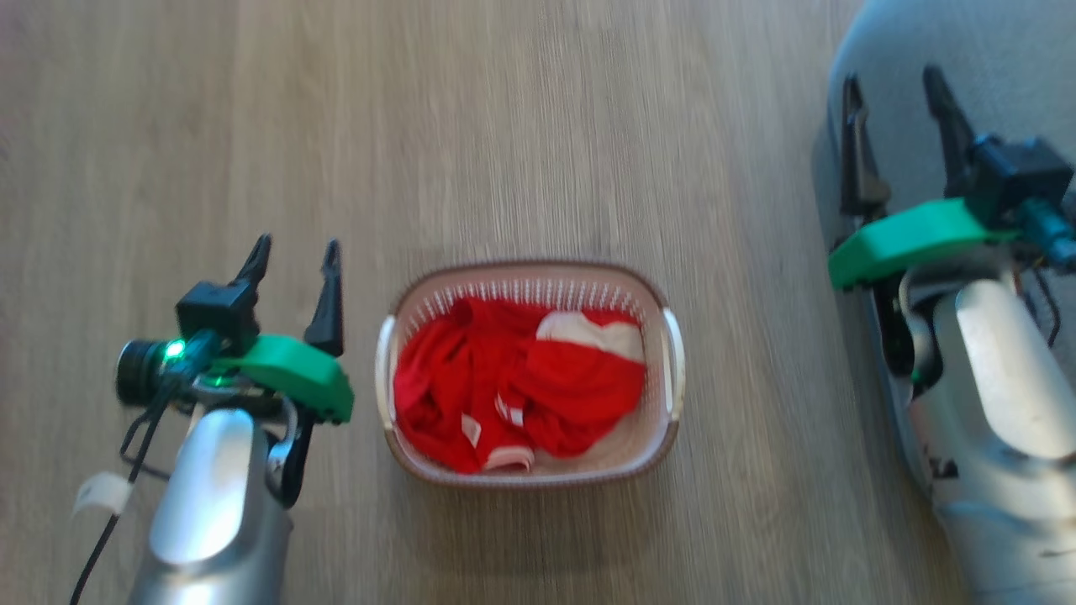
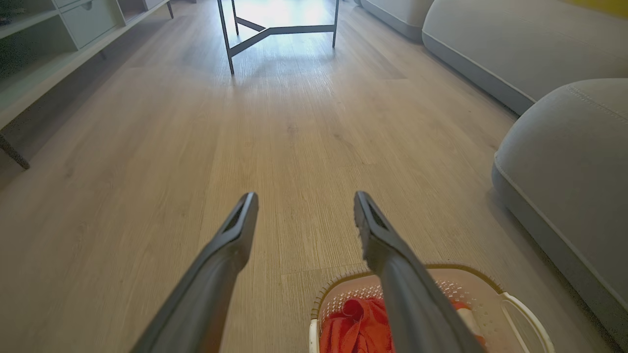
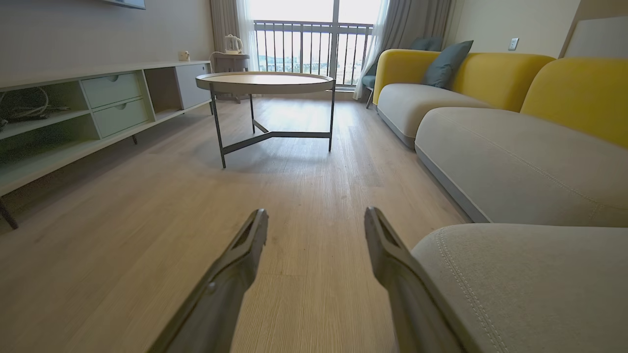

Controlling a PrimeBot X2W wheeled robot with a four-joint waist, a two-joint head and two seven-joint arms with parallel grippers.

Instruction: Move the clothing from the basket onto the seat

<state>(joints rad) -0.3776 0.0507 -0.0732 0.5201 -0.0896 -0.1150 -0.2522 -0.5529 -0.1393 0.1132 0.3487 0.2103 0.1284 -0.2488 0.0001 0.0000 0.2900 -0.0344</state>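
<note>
Left gripper (image 1: 298, 244) sits at the lower left of the head view. Its two dark fingers are spread apart with nothing between them, just left of the basket and not touching it. Right gripper (image 1: 893, 77) is at the upper right, its fingers equally wide and empty, and it overlaps the edge of the seat. Whether it touches the fabric cannot be told.

A pale wood-grain floor (image 1: 588, 126) runs across most of the head view. The grey seat (image 1: 1009, 42) takes up the upper right corner. In the right wrist view its rounded, double-stitched corner fills the lower right, beside the right finger.

The basket (image 1: 640, 454) stands on the floor at the lower centre of the head view, between the two arms and well apart from the seat. It is cream with a brown rim and a white handle at each side.

All the clothing (image 1: 580, 386) lies inside the basket as a crumpled bright red heap. A white panel shows toward the upper right of the heap, and small white cuffs and labels show near its lower edge.
</note>
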